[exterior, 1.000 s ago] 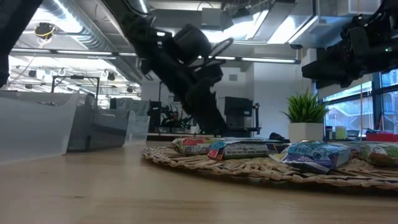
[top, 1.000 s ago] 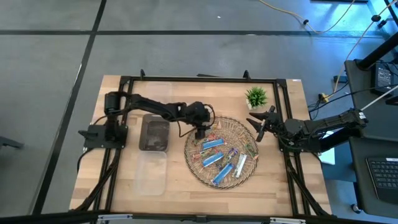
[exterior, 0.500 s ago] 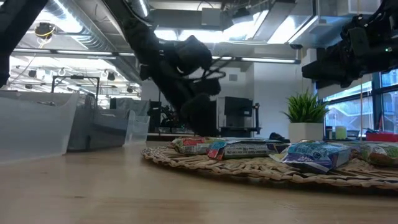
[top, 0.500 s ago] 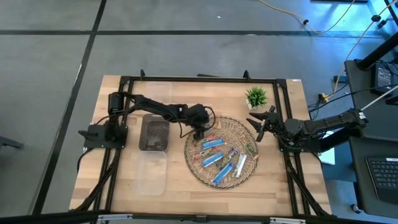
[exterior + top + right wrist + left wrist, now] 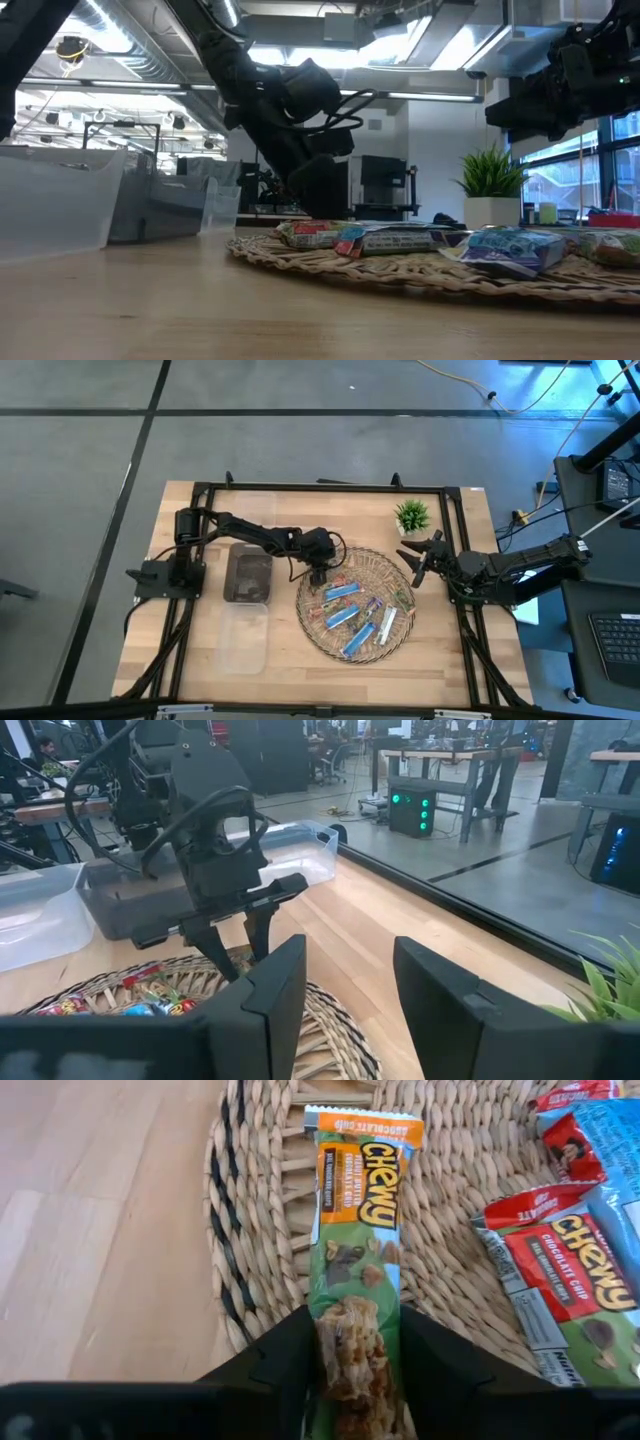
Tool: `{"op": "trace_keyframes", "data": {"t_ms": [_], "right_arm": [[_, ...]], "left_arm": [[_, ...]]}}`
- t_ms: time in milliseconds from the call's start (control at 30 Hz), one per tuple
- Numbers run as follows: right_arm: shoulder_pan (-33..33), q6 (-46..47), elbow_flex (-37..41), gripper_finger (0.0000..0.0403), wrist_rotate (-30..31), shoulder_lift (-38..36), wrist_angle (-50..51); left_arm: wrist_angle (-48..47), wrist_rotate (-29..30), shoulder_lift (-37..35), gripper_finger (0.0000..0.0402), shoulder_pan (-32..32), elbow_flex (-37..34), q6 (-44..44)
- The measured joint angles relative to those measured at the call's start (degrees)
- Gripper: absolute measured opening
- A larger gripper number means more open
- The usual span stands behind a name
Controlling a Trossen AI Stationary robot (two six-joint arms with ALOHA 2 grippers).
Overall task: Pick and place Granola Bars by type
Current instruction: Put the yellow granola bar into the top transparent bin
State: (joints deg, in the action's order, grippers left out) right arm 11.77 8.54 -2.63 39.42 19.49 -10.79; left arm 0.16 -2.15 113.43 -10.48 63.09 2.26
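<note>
I have the left gripper [image 5: 318,573] down at the far left rim of the woven tray [image 5: 400,632], which sits right of the desk's [image 5: 190,660] middle. In my left wrist view its fingers [image 5: 290,1355] sit on either side of a green-wrapped peanut butter bar [image 5: 362,1230], pressed against the wrapper's near end, so I read them as closed on it; the bar lies flat on the weave with its orange end pointing away. A red chocolate chip bar [image 5: 565,1285] lies just beside it on the tray. From above I see the other Granola Bars [image 5: 345,615], mostly blue wrappers, spread across the tray's middle and near side.

The right gripper [image 5: 420,560] waits off the tray's right rim, near the potted plant [image 5: 411,515] at the desk's far right corner, its fingers [image 5: 275,985] spread apart and holding nothing.

Two clear bins [image 5: 247,574] stand toward the desk's left edge.
</note>
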Motion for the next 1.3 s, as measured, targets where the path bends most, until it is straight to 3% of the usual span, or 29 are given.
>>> {"op": "trace_keyframes", "data": {"t_ms": [233, 467, 700, 1000, 1300], "right_arm": [[0.00, 0.00, 0.00, 0.0155, 0.02, 0.00, 0.00], [0.00, 0.00, 0.00, 0.0155, 0.09, 0.02, 0.00], [0.01, 0.00, 0.02, 0.0155, 0.13, 0.00, -0.04], [0.02, 0.17, 0.02, 0.0155, 4.76, 0.00, -0.08], [0.00, 0.20, 0.02, 0.0155, 5.41, 0.00, -0.09]], "left_arm": [[0.06, 1.20, -0.17, 0.0081, 0.04, 0.00, 0.01], [-0.52, 1.09, -2.12, 0.0069, -0.11, -0.05, -0.02], [-4.23, 1.22, -13.05, 0.0071, -3.26, -0.12, 2.17], [-26.11, 7.74, -29.99, 0.0071, -14.55, -0.11, 2.59], [-26.62, 10.35, -35.76, 0.0070, -23.37, -11.08, -18.82]]}}
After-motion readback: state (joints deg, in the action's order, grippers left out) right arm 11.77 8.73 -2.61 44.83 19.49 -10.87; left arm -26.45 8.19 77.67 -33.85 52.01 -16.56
